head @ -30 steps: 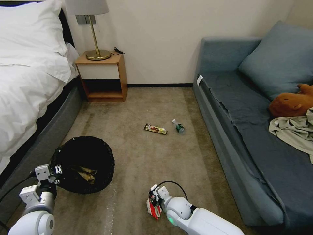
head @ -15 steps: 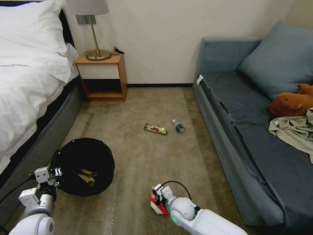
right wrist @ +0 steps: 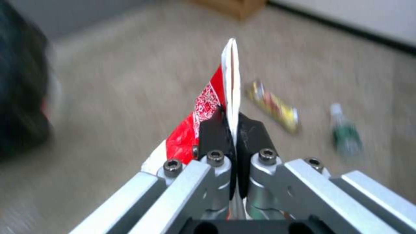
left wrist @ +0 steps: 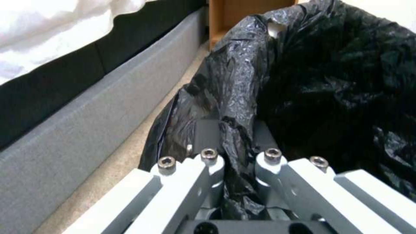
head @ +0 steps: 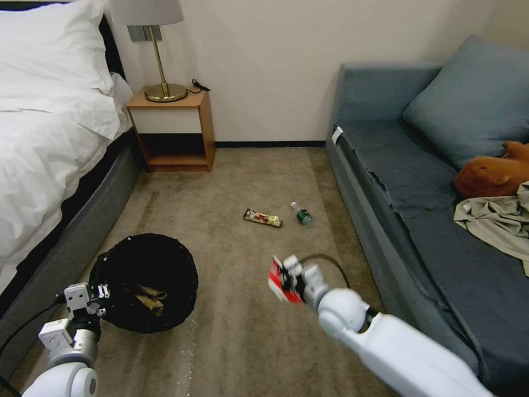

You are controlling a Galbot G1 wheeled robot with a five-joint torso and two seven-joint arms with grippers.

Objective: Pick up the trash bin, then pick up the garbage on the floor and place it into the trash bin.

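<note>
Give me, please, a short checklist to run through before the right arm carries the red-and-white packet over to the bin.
1. Right tool shut on the snack packet: ok, pads pinch it near one edge.
2. Packet off the carpet: ok, it hangs in the air in the head view.
3. Left tool holding the trash bin: ok, clamped on the rim and black liner.
4. Bin mouth open to receive: ok, only a crumpled brown paper bag lies inside.
5. Path from packet to bin: ok, bare carpet between them.
6. Litter left on the floor: not ok, bar wrapper and bottle remain.
</note>
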